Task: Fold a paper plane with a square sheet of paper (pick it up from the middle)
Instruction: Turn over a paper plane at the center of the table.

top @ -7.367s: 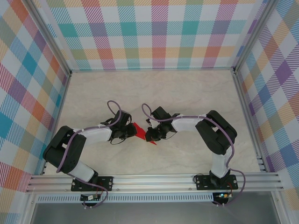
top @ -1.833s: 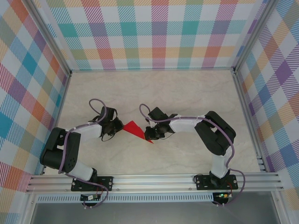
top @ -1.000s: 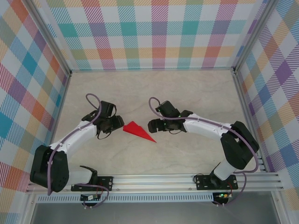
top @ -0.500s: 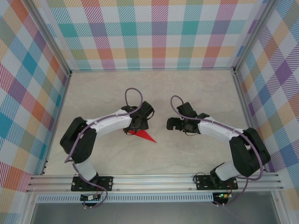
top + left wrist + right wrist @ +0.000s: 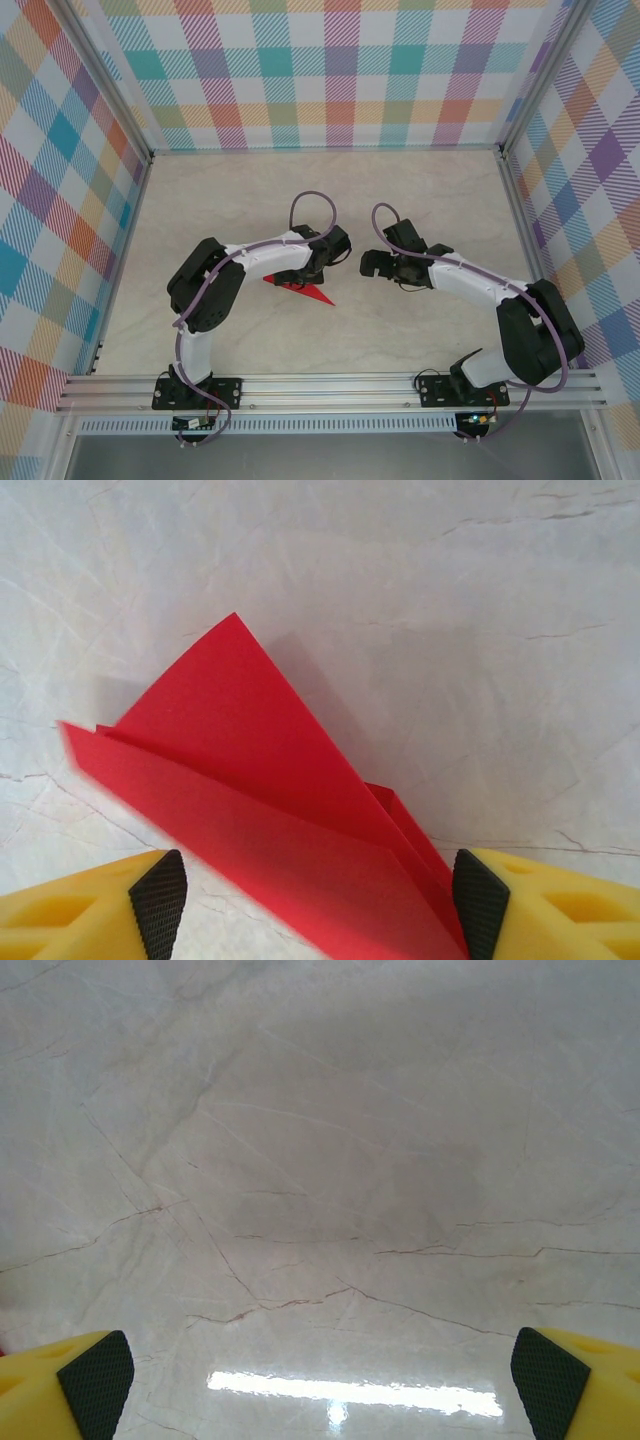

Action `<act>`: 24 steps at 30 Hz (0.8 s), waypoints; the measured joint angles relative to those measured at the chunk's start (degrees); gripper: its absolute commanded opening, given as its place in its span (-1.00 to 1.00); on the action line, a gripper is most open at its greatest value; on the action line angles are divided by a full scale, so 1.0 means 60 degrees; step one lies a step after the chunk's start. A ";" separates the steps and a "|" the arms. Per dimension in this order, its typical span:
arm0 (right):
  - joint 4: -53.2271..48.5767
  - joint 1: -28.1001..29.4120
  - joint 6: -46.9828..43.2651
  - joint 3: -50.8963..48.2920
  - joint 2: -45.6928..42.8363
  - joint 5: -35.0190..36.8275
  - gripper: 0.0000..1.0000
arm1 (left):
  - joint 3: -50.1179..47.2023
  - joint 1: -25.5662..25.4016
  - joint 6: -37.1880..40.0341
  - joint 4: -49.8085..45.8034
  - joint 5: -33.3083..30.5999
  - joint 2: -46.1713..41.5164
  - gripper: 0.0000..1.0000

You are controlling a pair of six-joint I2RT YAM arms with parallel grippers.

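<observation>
**Red dart lies between the left claw's parted fingers**

The small bright red folded paper plane lies on the pale marble-patterned tabletop near its middle, with its point aimed toward the near right. The left gripper hangs over it. In the wrist view its jaws stand apart with the loosely layered folds between them, and the paper reaches one black pad. The right gripper sits near, apart from the paper, jaws spread wide over bare table
</observation>
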 measured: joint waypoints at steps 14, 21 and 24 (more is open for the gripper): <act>0.0022 -0.0007 0.0004 0.0000 0.0248 -0.0186 0.95 | -0.1042 -0.0036 -0.0240 0.0295 0.0066 -0.1228 0.12; 0.0040 -0.0007 0.0004 0.0000 0.0492 -0.0211 0.95 | -0.1126 -0.0160 -0.0240 0.0554 0.0189 -0.1228 0.20; 0.0040 -0.0007 0.0004 0.0000 0.0535 -0.0211 0.95 | -0.1126 -0.0186 -0.0240 0.0616 0.0240 -0.1231 0.20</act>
